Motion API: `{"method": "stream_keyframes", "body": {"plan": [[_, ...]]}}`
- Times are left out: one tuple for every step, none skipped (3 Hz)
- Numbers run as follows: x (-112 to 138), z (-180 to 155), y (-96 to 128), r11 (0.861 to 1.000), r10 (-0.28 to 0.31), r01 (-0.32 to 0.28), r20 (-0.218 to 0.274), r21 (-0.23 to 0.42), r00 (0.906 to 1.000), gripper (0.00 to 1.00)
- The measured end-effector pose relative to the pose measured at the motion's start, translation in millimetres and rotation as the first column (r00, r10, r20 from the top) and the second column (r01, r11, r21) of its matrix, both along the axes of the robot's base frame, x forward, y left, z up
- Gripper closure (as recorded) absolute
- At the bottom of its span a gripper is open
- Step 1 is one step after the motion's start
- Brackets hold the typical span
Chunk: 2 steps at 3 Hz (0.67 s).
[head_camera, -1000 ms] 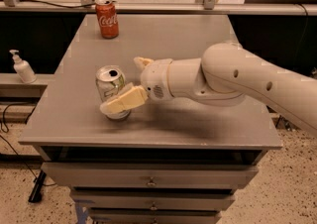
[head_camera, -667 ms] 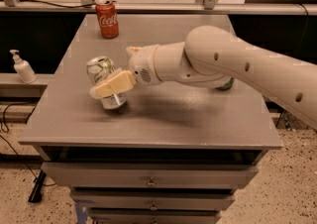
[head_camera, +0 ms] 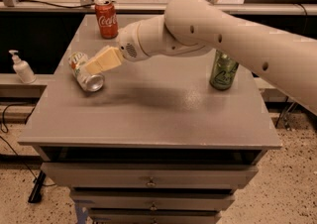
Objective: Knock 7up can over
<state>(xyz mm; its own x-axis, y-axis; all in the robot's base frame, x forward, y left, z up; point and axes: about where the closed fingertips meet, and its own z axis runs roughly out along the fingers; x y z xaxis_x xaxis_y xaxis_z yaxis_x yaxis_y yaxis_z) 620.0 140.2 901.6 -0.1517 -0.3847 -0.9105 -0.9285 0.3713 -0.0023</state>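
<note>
The 7up can (head_camera: 85, 72), white and silver with light green trim, is tipped over on the left part of the grey table (head_camera: 148, 114), its silver bottom facing the front. My gripper (head_camera: 101, 61) reaches in from the right on a thick white arm. Its cream fingertips (head_camera: 106, 58) overlap the can's right side, just above it.
A red Coca-Cola can (head_camera: 106, 18) stands upright at the table's back left. A dark green can (head_camera: 224, 71) stands upright at the right, partly behind my arm. A white pump bottle (head_camera: 22, 68) sits on a lower ledge at the left. Drawers run below the tabletop.
My gripper has swept left and toward the back. The 7up can has gone from upright to tipped over and has shifted left.
</note>
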Motion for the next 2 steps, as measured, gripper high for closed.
{"method": "stream_keyframes", "body": {"plan": [[-2.1, 5.5, -22.1, 0.999, 0.008, -0.007, 0.029, -0.037, 0.9995, 0.00], [-16.2, 14.3, -67.7, 0.997, 0.012, -0.006, 0.076, -0.081, 0.9971, 0.00]]}}
